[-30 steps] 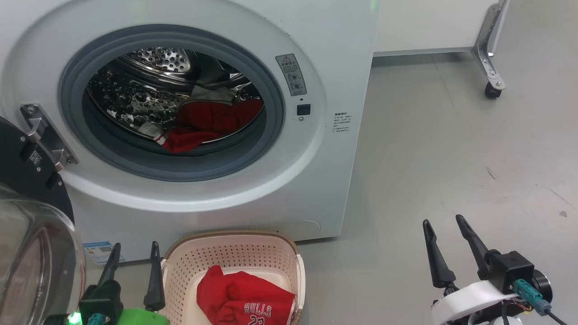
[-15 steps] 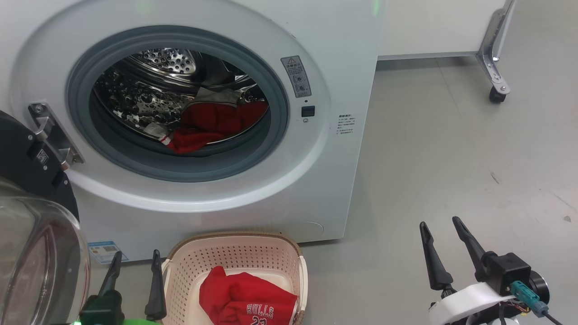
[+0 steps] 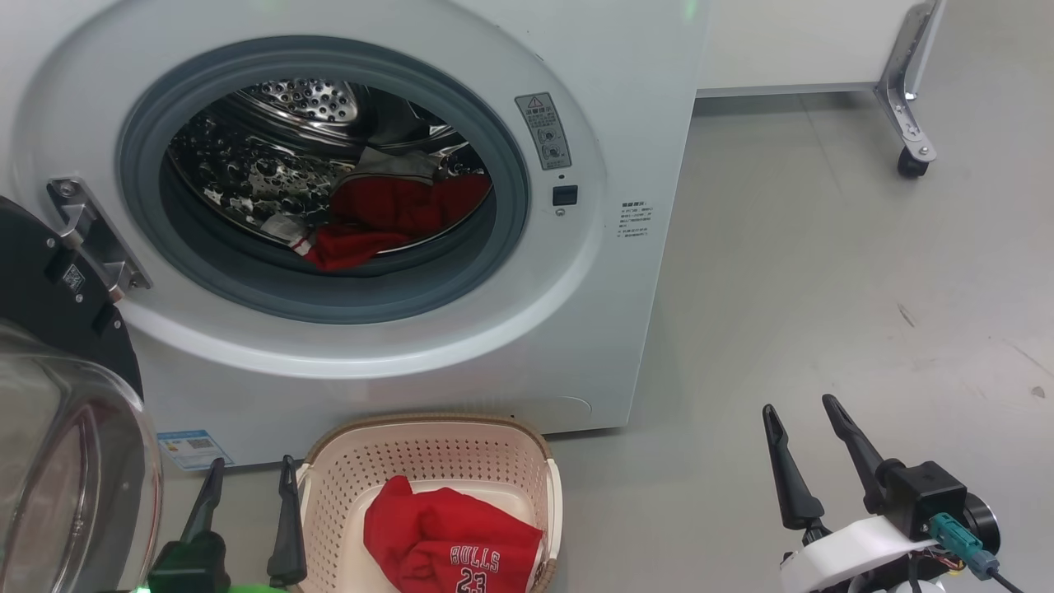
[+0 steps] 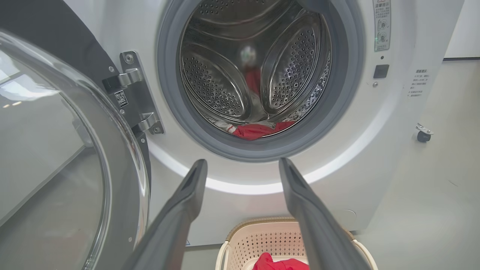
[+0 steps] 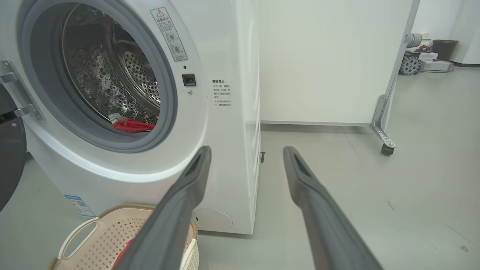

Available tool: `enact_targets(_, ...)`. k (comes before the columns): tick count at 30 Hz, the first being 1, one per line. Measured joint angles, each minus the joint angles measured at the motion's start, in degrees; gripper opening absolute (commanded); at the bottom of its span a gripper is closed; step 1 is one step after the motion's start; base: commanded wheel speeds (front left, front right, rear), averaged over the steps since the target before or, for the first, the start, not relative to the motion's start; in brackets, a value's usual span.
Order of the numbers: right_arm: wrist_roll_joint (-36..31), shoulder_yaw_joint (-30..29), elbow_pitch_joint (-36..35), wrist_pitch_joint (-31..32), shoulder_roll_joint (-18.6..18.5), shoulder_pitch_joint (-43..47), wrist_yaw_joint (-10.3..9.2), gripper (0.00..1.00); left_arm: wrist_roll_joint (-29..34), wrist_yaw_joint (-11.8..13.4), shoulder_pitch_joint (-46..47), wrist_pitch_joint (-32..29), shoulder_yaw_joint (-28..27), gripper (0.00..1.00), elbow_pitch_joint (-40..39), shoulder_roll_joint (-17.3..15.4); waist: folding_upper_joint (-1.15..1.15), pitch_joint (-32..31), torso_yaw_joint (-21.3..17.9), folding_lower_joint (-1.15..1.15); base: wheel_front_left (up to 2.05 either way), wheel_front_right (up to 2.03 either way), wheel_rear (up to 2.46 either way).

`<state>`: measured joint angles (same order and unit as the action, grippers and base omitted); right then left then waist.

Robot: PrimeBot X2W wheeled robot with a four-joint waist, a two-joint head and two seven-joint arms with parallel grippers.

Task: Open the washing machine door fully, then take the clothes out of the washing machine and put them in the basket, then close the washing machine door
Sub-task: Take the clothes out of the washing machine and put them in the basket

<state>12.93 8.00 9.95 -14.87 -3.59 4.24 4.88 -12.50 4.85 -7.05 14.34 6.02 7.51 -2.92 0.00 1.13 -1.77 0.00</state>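
The white washing machine (image 3: 626, 99) stands open, its door (image 3: 49, 428) swung out at the left, glass bowl towards me. Red and white clothes (image 3: 387, 214) lie low in the steel drum, also seen as clothes (image 4: 258, 130) in the left wrist view. On the floor before the machine sits the cream basket (image 3: 428, 449) holding a red "BULLS 23" jersey (image 3: 453, 539). My left gripper (image 3: 251, 465) stands open just left of the basket, empty. My right gripper (image 3: 799, 408) is open and empty over bare floor to the right of the machine.
A white panel on a metal caster leg (image 3: 906, 123) stands behind the machine at the right. Grey floor (image 3: 823, 272) stretches to the right. Far back in the right wrist view are a dark bin (image 5: 444, 48) and some equipment.
The whole head picture has shifted slightly, so the camera moved. My left gripper shows lower in the picture. Clothes, basket and door have not moved.
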Motion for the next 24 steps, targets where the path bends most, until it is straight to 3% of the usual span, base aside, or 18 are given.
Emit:
enact_targets(14, -0.18, 0.1, -2.78, 0.53, -0.6, -0.32, 0.02, 1.0, 1.0, -0.19, 3.94, -2.25, 2.71, 1.0, -0.33, 0.0, 0.0, 4.43, 0.14, 0.0, 0.0, 0.0, 0.0)
enact_targets(24, -0.6, 0.77, -5.72, 1.02, -1.0, -3.61, 0.11, 1.0, 0.11, -3.24, 15.14, -6.44, 4.92, 1.0, 2.81, 0.09, 0.0, 11.34, 0.52, 0.0, 0.0, 0.0, 0.0)
